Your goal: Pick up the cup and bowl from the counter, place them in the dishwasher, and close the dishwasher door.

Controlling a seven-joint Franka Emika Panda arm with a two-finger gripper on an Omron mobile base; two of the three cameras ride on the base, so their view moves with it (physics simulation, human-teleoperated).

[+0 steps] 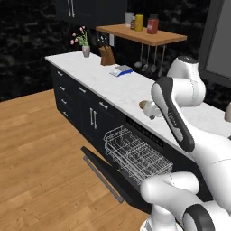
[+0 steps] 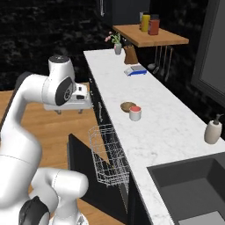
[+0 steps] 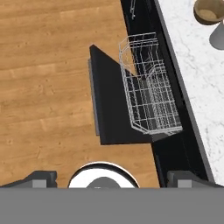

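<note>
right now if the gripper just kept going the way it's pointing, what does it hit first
Probably the open dishwasher door or the wooden floor beside it. The gripper points down, wide open; depth is unclear. The wire rack sits off to one side.

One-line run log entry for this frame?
tool: empty, above floor | white red-topped cup and tan wooden bowl: on marble counter | black dishwasher door: open | white wire rack: out, empty

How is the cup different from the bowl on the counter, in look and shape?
The cup is white with a red top; the bowl is tan-brown all over. The cup is an upright cylinder and stands taller; the bowl is shallow and low. The bowl looks slightly wider than the cup. Both sit upright, side by side on the white counter.
</note>
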